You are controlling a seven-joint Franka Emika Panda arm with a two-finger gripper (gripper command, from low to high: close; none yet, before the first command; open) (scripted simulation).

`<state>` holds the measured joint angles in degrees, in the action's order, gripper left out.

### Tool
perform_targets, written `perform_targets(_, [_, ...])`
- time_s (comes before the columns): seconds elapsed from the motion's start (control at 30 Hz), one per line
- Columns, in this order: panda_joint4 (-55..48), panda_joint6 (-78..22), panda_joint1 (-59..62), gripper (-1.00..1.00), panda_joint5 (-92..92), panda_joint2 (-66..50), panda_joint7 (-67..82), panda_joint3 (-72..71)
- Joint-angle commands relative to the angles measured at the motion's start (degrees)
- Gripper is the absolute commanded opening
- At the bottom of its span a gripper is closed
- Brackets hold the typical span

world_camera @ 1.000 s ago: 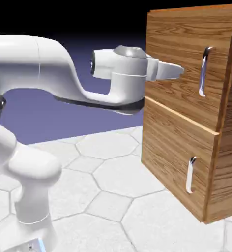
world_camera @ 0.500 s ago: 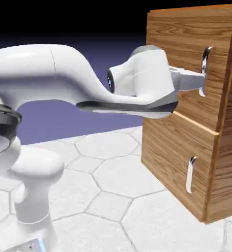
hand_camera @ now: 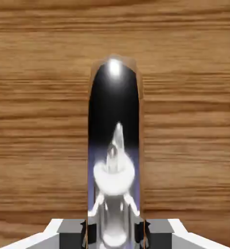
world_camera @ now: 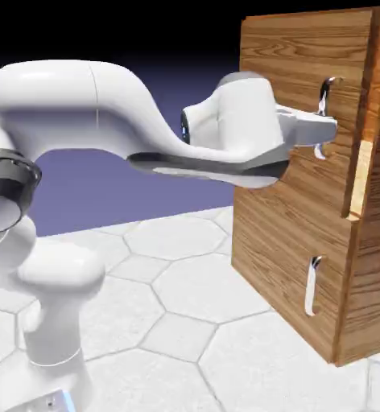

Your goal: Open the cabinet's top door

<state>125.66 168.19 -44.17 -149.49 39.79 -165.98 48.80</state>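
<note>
Here, the top door's curved silver handle (hand_camera: 114,112) sits between the fingers (hand_camera: 73,233), which pinch it from both sides, while the top door (world_camera: 298,56) stands slightly ajar above the closed lower door (world_camera: 282,265) with its own silver handle (world_camera: 311,286).

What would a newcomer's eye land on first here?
Likely the white arm, reaching across the exterior view to the cabinet, its gripper closed on the top handle. Next, the top door standing slightly ajar, with a bright strip inside its right edge. In the hand view, the mirror-like handle fills the middle.
</note>
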Motion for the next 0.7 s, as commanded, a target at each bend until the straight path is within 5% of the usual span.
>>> perform_targets(0.0, [1.12,-0.47,2.07,-1.00,0.84,0.09,-0.02,-1.73])
perform_targets(0.67, [18.30,-1.61,43.61,-1.00,21.12,7.85,0.27,-37.56])
